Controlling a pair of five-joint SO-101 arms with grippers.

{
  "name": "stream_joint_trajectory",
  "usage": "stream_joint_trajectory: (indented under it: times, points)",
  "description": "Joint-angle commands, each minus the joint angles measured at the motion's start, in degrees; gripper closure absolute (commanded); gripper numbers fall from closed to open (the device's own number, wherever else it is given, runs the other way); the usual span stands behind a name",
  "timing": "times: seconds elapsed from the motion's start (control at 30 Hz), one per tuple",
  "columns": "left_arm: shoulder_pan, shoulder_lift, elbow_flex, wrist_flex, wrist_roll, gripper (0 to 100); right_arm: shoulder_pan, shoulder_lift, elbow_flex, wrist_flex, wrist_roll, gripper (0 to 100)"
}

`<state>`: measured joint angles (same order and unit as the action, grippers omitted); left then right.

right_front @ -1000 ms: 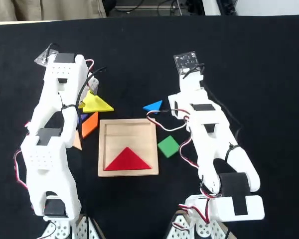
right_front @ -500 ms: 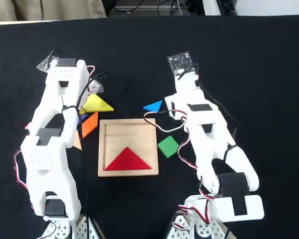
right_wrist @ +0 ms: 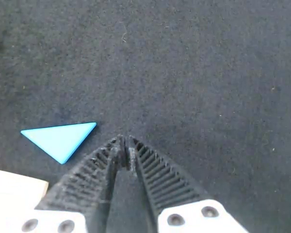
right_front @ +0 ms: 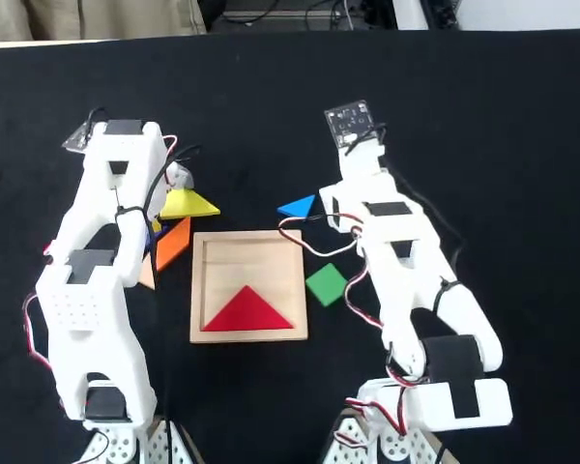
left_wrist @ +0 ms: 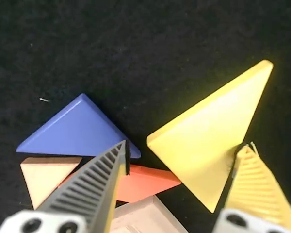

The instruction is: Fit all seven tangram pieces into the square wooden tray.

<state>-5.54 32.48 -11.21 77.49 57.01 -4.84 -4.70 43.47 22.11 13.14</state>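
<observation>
Your left gripper is spread with one jaw against the yellow triangle, probably lining up a pinch. That piece lies on the desk at the wooden tray's eleven o'clock. Your right gripper, pressed together, hangs beside the light-blue triangle.

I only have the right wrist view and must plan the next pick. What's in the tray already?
Observer: Just the red triangle, lying in the wooden tray on the side toward the arm bases.
Operator: Where's the green square?
Observer: The green square lies on the table between the tray and the right arm.
Operator: And the left hand?
Observer: The left hand is open over the yellow triangle.
</observation>
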Motion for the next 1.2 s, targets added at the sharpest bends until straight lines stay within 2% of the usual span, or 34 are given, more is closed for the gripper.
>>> stream_joint_trajectory:
  times: [0.0,0.17,0.4,0.87,0.97,1.17]
  points:
    - [-1.36,-0.53,-0.31,0.53,0.7,66,-0.97,0.13,-2.07,-0.09,0.53,98.7]
    - [-1.54,-0.44,0.04,0.97,0.79,67,-0.97,0.13,-2.07,-0.09,0.53,98.7]
    - [-1.45,-1.85,-2.86,7.82,0.79,70,-1.05,0.13,-2.07,-0.09,0.53,98.7]
    - [-1.36,-2.55,-4.7,10.55,0.26,70,-1.05,0.13,-2.07,-0.09,0.53,98.7]
    - [-1.54,-1.85,-6.02,9.67,-1.49,70,-1.05,0.13,-2.07,-0.09,0.53,98.7]
    - [-1.89,2.02,-5.49,1.76,-5.45,70,-1.05,0.13,-1.98,0.0,0.53,98.7]
